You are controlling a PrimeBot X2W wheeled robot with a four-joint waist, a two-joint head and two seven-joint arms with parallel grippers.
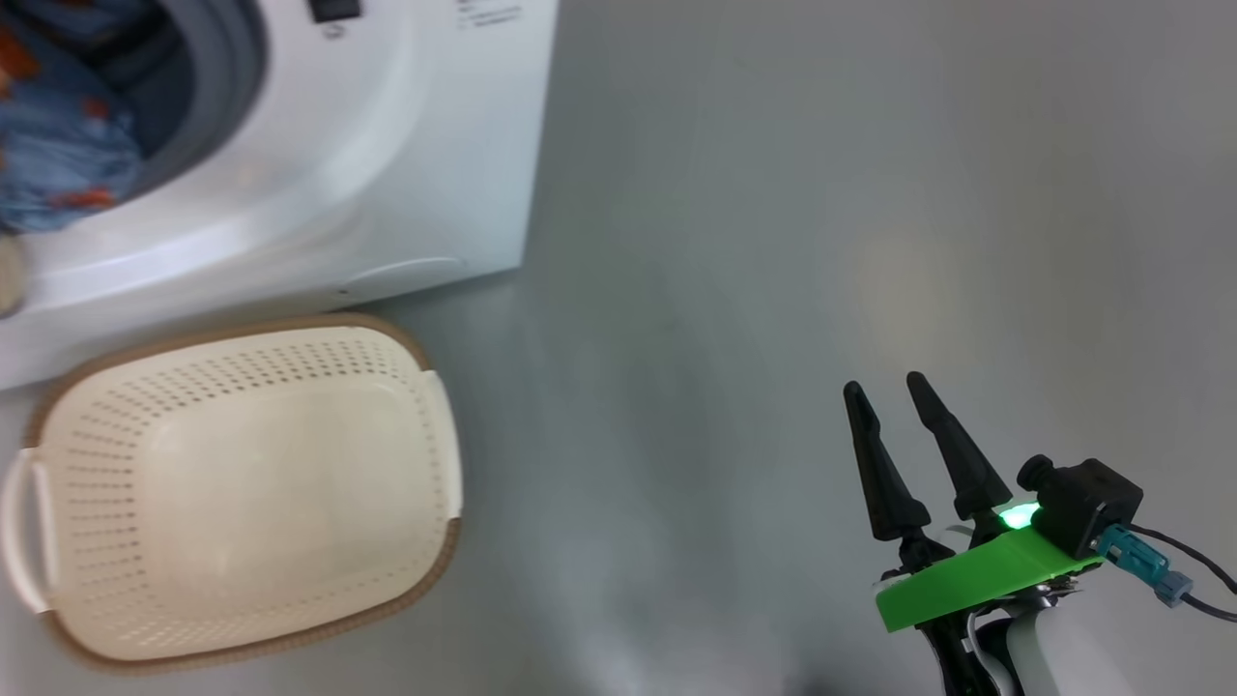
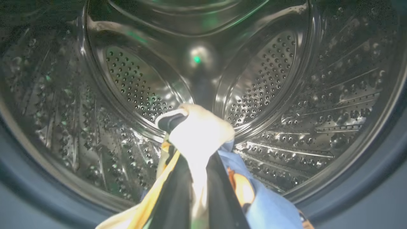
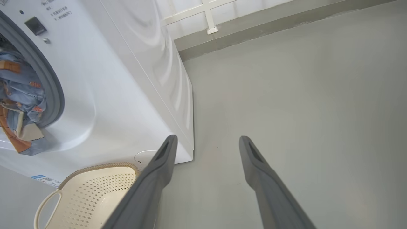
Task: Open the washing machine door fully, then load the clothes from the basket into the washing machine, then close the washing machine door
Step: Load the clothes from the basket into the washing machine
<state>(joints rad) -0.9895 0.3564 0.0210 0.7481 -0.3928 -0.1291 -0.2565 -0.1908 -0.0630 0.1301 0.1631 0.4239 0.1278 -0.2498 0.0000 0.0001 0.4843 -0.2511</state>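
Note:
The white washing machine (image 1: 387, 174) stands at the upper left with its opening uncovered; the washing machine door is out of view. Blue and orange clothes (image 1: 58, 155) bulge from the opening and hang over its grey gasket (image 3: 47, 82). Inside the steel drum (image 2: 318, 95), my left gripper (image 2: 197, 140) is shut on the clothes (image 2: 200, 130), a bunch of cream, yellow and blue cloth draped over its dark fingers. The cream basket (image 1: 242, 387) sits on the floor in front of the machine with nothing in it. My right gripper (image 1: 884, 387) hovers open over the floor, to the right of the basket.
Bare grey floor (image 1: 773, 242) spreads to the right of the machine and basket. In the right wrist view, a wall base with a white frame (image 3: 210, 19) runs behind the machine. The basket (image 3: 92, 197) lies well to the left of my right fingers.

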